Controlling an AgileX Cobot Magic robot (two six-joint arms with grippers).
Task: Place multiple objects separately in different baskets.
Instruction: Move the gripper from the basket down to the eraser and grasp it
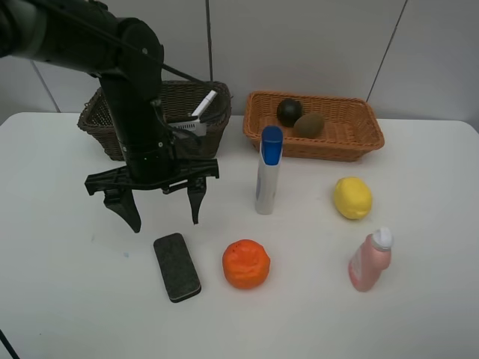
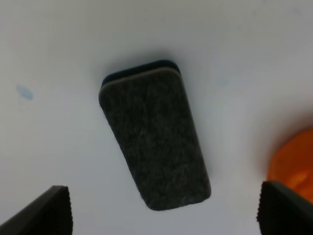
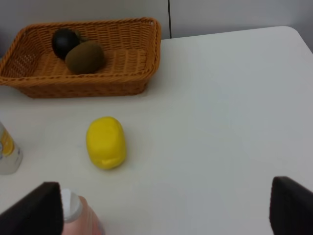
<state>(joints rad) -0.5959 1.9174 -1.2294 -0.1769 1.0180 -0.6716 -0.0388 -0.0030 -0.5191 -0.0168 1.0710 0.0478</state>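
Dark basket (image 1: 212, 132) part-hidden behind L arm (image 1: 132, 97) — orange (image 2: 293, 161) clipped by edge in L wrist view, pink bottle (image 3: 86, 221) in R.

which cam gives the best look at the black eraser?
Left wrist: the eraser fills the frame, whole, felt side up. Exterior high shows it small, beside the orange. Right wrist misses it.

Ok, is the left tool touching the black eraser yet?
Apart. Left wrist view shows bare white table on both sides between the eraser and the open left tool.
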